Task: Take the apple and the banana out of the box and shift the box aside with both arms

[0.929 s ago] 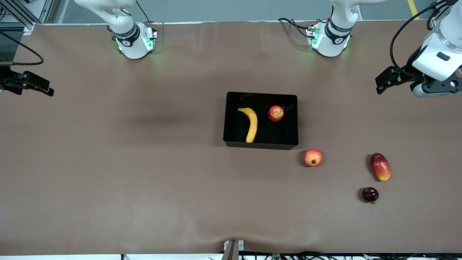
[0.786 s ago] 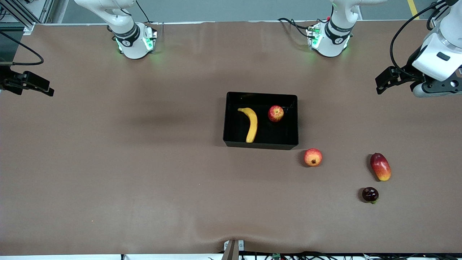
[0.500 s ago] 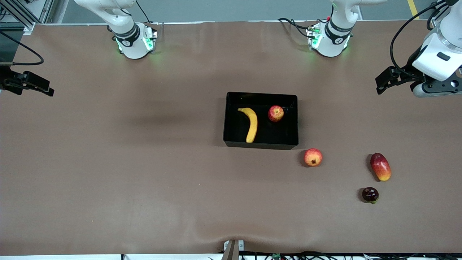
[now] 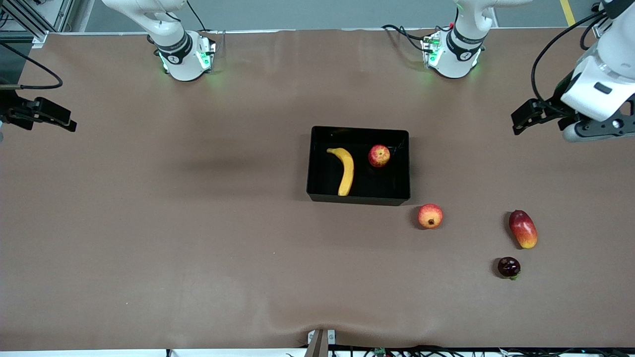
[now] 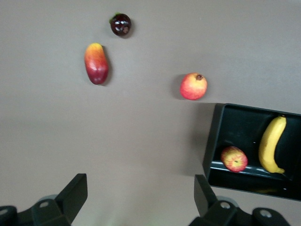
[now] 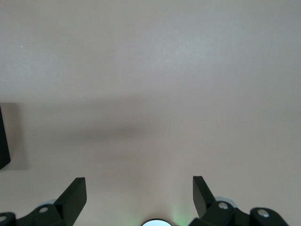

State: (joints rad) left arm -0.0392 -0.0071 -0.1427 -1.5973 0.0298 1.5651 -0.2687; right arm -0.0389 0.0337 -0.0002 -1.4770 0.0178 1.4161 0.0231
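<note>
A: What changed vs a sec ago?

B: Only the left gripper (image 4: pixel 527 115) moved a bit, toward the box (image 4: pixel 358 200), over bare table at the left arm's end. Its jaws are spread, nothing held. Right gripper (image 4: pixel 47 119) waits at the right arm's end, also spread, empty.

A: Fruits?

B: Apple (image 4: pixel 379 155) & banana (image 4: pixel 344 170) lie in the box, untouched, so I think task is just starting, approx. first reach.

A: Hidden?

B: Right arm mostly cut off; its wrist view shows only a box corner (image 6: pixel 3 146).

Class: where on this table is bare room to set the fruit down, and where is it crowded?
Bare: the table from the box toward the right arm's end. Crowded: toward the left arm's end, with pomegranate, mango, dark fruit.
</note>
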